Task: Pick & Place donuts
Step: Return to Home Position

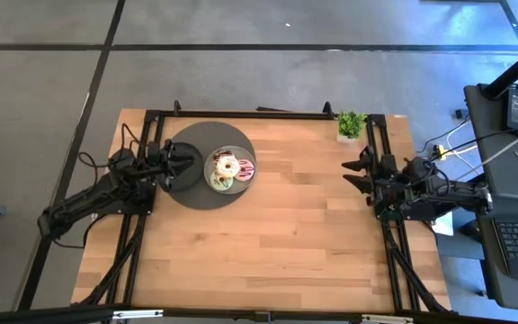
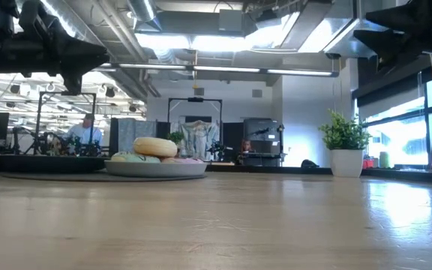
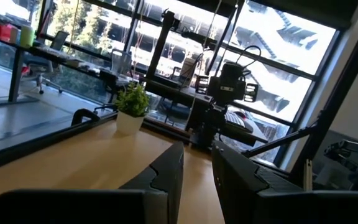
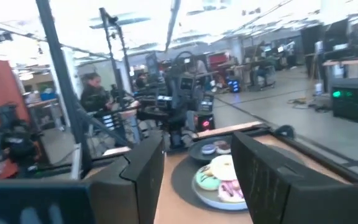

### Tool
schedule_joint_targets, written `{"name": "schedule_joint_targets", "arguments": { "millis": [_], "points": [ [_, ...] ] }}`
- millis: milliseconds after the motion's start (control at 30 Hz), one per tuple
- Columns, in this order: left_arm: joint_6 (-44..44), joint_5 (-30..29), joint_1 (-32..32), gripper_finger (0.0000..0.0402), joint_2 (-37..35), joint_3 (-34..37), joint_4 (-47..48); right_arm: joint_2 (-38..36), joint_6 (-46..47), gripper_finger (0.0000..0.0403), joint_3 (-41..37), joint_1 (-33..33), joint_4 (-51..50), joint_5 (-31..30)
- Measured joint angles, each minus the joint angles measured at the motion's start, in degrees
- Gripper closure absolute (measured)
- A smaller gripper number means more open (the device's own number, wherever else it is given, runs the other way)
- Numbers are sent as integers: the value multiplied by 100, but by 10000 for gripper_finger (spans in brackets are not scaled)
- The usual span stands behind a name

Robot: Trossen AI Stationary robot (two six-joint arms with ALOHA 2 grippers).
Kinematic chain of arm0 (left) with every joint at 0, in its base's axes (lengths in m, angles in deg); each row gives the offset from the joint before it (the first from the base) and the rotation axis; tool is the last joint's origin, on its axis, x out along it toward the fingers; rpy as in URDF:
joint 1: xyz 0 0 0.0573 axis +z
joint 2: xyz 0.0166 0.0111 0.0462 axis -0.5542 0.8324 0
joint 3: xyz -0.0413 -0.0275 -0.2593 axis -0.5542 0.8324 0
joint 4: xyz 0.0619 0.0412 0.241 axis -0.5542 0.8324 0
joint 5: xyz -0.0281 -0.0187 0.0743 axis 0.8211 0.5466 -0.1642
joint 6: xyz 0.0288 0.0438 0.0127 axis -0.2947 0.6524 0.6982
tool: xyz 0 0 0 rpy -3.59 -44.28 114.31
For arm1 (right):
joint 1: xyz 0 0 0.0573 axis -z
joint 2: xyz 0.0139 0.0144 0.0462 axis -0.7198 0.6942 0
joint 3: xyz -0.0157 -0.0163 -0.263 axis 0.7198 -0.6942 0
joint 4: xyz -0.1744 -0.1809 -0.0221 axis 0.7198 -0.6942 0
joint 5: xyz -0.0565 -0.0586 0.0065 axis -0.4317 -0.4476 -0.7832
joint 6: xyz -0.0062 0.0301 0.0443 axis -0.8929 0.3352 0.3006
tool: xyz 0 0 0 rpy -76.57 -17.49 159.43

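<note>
Several toy donuts lie piled on a grey round plate that rests on a large dark disc at the table's far left. A cream-white donut lies on top, with a pink one and a green one beside it. In the right wrist view, two tiny donuts sit on a separate dark plate beyond the grey one. My left gripper hovers open and empty over the disc, just left of the plate. My right gripper is open and empty at the table's right side, pointing toward the plate.
A small potted plant stands at the far right corner. Black frame rails run along the table's far, left and right edges. Bare wood lies between the plate and my right gripper and across the near half. A person is in the room beyond.
</note>
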Motion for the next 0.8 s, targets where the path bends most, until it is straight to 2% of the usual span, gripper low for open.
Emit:
{"name": "schedule_joint_targets", "arguments": {
  "millis": [133, 367, 500, 667, 800],
  "points": [
    [159, 21, 5, 321, 0, 0, -14, 55, -66, 217, -113, 0, 209, -322],
    [162, 20, 5, 323, 1, 0, 10, 40, -70, 217, -756, 0, 1298, -404],
    [162, 18, 3, 320, 2, 0, 10, 42, -170, 217, -754, 0, 908, -662],
    [162, 18, 3, 322, 2, 0, 12, 44, -13, 217, -754, 0, -72, -987],
    [161, 18, 3, 322, 2, 0, 14, 77, -203, 217, -754, 0, -136, -984]
  ]
}}
